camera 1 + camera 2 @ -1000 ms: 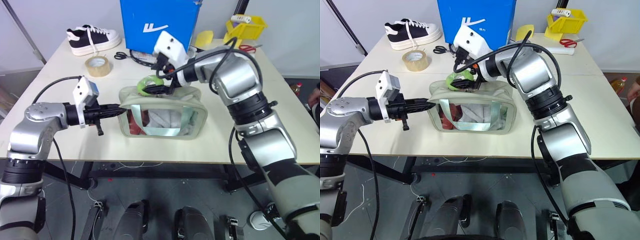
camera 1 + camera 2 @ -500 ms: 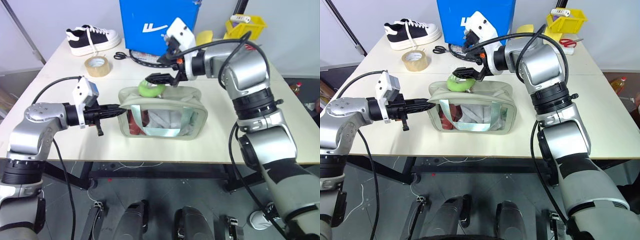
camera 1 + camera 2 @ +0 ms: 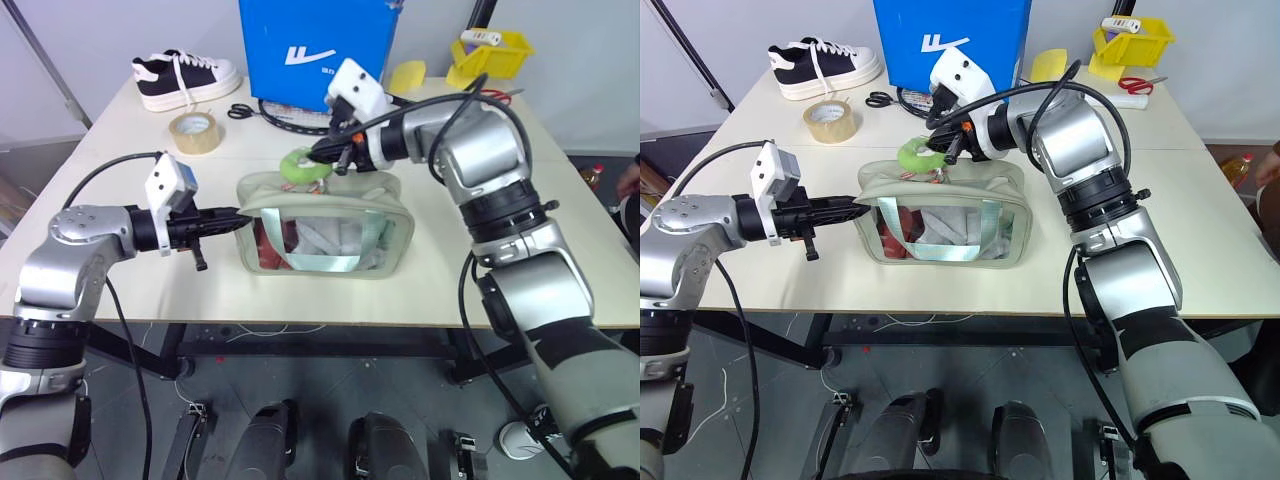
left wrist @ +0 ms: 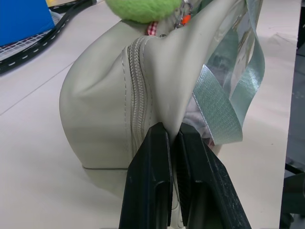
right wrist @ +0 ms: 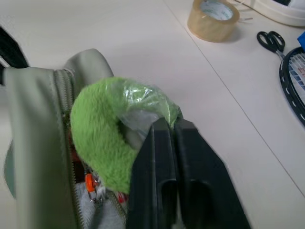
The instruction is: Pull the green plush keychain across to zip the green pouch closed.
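left claw (image 3: 238,219) pinched on green pouch (image 3: 325,236) end, right claw (image 3: 322,153) clamped on green plush keychain (image 3: 300,167) above zipper

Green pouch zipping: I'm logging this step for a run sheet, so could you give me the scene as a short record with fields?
pouch: green pouch upright on the table, zip not yet closed
keychain: green plush keychain above the pouch's top, a little left of its middle
left gripper: left gripper shut on the pouch's end fabric
right gripper: right gripper shut on the keychain
behind pouch: blue box, tape roll, shoe, scissors
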Controlling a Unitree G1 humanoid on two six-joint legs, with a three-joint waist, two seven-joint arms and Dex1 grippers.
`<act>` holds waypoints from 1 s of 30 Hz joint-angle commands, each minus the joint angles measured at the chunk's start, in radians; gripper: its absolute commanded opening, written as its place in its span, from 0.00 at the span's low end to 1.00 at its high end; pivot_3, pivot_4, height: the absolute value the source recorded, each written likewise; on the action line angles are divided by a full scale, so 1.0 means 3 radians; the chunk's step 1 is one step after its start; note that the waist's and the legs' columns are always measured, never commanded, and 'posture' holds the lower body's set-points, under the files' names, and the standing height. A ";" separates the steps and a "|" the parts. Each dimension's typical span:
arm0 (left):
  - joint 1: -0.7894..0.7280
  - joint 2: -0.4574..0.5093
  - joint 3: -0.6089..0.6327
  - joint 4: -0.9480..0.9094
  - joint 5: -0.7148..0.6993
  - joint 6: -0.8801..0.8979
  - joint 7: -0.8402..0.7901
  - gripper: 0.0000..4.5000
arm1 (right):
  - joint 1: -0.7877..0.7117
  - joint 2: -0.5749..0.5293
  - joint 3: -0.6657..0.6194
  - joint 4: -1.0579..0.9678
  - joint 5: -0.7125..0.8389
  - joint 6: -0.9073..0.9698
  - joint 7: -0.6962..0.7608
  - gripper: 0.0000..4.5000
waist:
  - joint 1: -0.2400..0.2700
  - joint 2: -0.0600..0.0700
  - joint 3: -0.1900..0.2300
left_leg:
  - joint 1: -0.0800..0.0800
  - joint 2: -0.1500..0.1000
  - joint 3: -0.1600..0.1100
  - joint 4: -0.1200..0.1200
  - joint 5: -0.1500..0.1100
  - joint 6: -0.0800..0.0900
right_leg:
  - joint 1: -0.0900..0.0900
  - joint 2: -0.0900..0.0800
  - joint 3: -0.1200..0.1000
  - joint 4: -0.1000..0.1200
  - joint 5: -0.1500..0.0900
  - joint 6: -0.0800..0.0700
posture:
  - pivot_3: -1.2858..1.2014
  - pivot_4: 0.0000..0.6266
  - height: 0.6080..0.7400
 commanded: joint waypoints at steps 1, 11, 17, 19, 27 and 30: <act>-0.0019 0.0025 0.0060 -0.0001 0.0013 -0.0030 0.0020 0.00 | -0.0002 -0.0107 -0.0098 -0.0287 0.0079 0.0061 0.0109 0.01 | 0.0001 0.0000 0.0000 | 0.0000 0.0000 0.0000 0.0000 0.0000 0.0000 | 0.0000 0.0000 0.0000 0.0000 0.0000 0.0000 | 0.52 0.24 0.82; 0.0037 -0.0011 0.0107 -0.0017 0.0006 -0.0002 0.0175 0.00 | 0.0173 -0.0696 -0.0260 -0.0721 -0.0048 0.0217 -0.0013 0.01 | 0.0013 0.0000 0.0000 | -0.0001 0.0000 0.0000 0.0000 0.0000 0.0000 | 0.0000 -0.0001 0.0000 -0.0001 0.0000 0.0000 | 0.52 0.24 0.82; 0.0215 0.0006 0.0210 -0.0111 -0.0028 0.0082 0.0307 0.00 | 0.0683 -0.1504 -0.0453 -0.0907 -0.0252 0.0258 -0.0228 0.01 | 0.0012 0.0000 0.0000 | -0.0001 0.0000 0.0000 0.0000 -0.0002 0.0001 | 0.0003 -0.0006 0.0000 -0.0006 0.0000 0.0000 | 0.52 0.24 0.82; 0.0259 0.0014 0.0243 -0.0167 -0.0055 0.0123 0.0335 0.00 | 0.0815 -0.1645 -0.0526 -0.0912 -0.0269 0.0289 -0.0294 0.01 | -0.0006 0.0004 0.0001 | 0.0000 0.0002 0.0001 -0.0001 -0.0002 0.0001 | 0.0003 -0.0006 0.0000 -0.0006 0.0000 0.0000 | 0.52 0.24 0.82; 0.0381 0.0019 0.0325 -0.0342 -0.0121 0.0234 0.0470 0.00 | 0.1511 -0.2054 -0.0616 -0.0766 -0.0548 0.0153 -0.0679 0.01 | 0.0020 0.0005 0.0002 | 0.0003 0.0008 0.0006 -0.0002 -0.0001 0.0000 | 0.0005 -0.0005 0.0002 -0.0008 0.0000 0.0000 | 0.52 0.24 0.82; 0.0382 0.0014 0.0325 -0.0370 -0.0143 0.0248 0.0507 0.00 | 0.1781 -0.2019 -0.0500 -0.0875 -0.0610 0.0082 -0.0745 0.01 | 0.0017 0.0006 0.0002 | 0.0002 0.0007 0.0006 0.0000 -0.0002 0.0001 | 0.0006 -0.0006 0.0002 -0.0009 0.0000 0.0000 | 0.52 0.24 0.82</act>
